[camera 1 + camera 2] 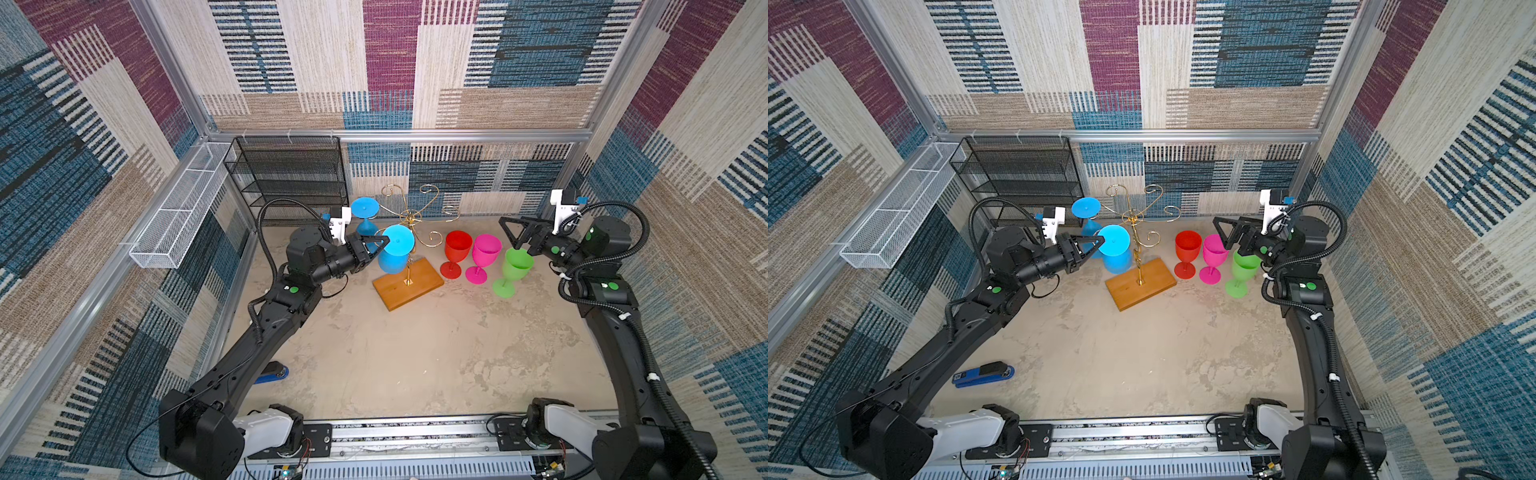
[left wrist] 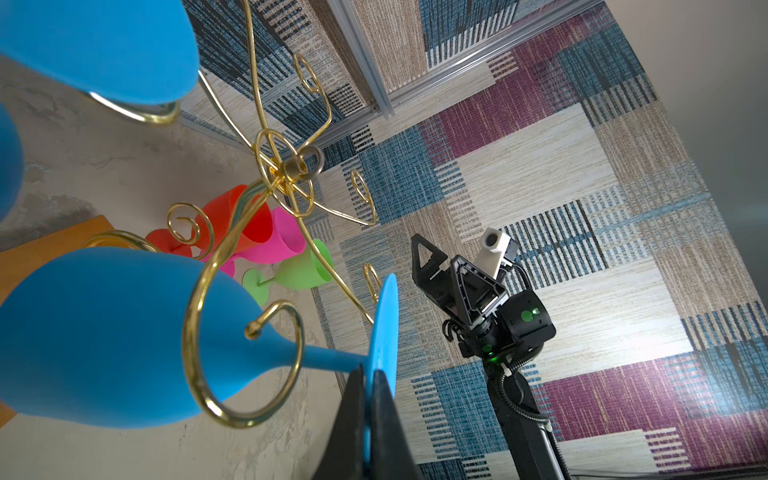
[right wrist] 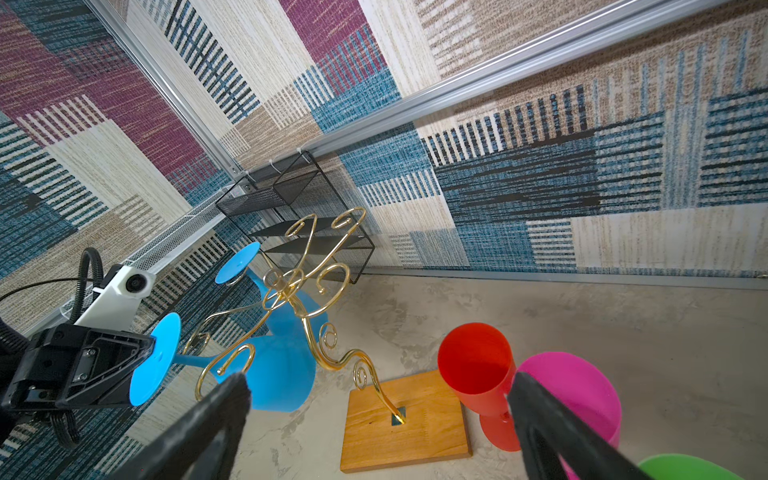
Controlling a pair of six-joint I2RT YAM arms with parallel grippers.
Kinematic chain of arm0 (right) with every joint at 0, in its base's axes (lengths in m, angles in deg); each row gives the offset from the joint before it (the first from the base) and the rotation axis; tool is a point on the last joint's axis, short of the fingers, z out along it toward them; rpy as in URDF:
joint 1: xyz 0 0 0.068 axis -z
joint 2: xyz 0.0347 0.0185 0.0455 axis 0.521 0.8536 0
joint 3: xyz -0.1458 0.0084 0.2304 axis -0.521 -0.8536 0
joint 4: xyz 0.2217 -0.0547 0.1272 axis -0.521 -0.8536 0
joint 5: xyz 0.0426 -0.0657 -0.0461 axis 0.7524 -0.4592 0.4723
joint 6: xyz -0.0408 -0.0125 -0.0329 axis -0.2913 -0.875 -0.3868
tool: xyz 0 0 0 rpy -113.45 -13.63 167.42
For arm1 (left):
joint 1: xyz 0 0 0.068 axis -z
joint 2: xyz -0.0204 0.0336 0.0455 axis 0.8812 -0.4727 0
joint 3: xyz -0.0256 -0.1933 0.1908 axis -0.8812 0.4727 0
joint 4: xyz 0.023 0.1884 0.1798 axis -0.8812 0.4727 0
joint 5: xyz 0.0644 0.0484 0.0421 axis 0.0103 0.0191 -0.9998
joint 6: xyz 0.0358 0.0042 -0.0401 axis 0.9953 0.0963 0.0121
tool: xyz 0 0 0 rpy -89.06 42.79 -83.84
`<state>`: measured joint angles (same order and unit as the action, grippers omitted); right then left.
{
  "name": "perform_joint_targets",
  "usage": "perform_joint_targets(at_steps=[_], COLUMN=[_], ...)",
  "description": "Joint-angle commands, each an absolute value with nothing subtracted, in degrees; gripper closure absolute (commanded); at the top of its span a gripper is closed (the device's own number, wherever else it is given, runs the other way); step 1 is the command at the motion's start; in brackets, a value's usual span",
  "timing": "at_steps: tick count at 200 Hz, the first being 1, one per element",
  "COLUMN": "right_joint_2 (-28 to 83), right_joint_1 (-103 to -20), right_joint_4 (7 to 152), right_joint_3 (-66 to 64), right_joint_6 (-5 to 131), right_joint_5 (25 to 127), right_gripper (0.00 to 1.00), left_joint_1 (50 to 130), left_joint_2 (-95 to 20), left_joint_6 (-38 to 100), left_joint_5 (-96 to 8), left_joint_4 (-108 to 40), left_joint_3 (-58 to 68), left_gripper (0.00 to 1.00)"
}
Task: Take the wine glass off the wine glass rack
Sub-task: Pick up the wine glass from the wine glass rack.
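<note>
- Clamping the foot rim of the blue wine glass [image 1: 392,262], your left gripper [image 1: 384,241] has its jaws together on that thin disc, just left of centre in both top views.
- You see the glass hanging bowl-down, its stem threaded through a curl of the wine glass rack [image 1: 419,286]. In the left wrist view the fingers [image 2: 351,424] are cut off by the lower edge.
- Your right gripper [image 1: 519,233] stands with jaws wide apart, holding nothing, right of centre above the green glass [image 1: 515,266], whose rim it partly hides.
- A second blue glass [image 1: 365,207] hangs on the rack's far side, with its bowl mostly hidden.
- You can plainly make out the blue stapler [image 1: 272,374] beside the left arm at lower left.
</note>
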<state>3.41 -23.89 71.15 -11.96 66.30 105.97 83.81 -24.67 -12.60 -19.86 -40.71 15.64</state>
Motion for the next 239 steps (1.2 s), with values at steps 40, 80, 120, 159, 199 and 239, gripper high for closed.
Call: perform_joint_targets(at_steps=[40, 80, 120, 159, 199, 239], right_joint_2=[3.1, 2.8, 2.8, 2.7, 0.3, -0.9], right_joint_1=[-24.0, -23.9, -24.0, -24.5, -29.5, -35.3], right_joint_4=[71.5, 71.4, 72.0, 72.8, 74.8, 80.2], right_joint_3=[-11.3, -11.2, -10.8, -9.5, -7.2, -6.7], right_joint_6=[65.9, 66.0, 66.0, 65.2, 60.5, 56.5], right_joint_5=[106.3, 106.2, 106.0, 106.1, 102.3, 102.5], right_gripper=[0.01, 0.01, 0.01, 0.01, 0.01, 0.01], left_joint_1=[83.5, 80.0, 69.4, 56.9, 50.6, 49.7], left_joint_2=[-19.9, -11.5, -1.7, 0.7, -5.8, -10.4], left_joint_6=[-9.6, -6.7, -6.4, -5.6, -20.5, -33.4], left_joint_5=[-17.9, -20.5, -18.9, -13.1, -4.3, -1.5], left_joint_4=[-35.4, -27.1, -19.5, -13.2, -30.3, -47.2], left_joint_3=[18.0, 20.5, 20.9, 14.4, 9.4, 4.6], left_gripper=[1.0, 1.0, 1.0, 1.0, 1.0, 1.0])
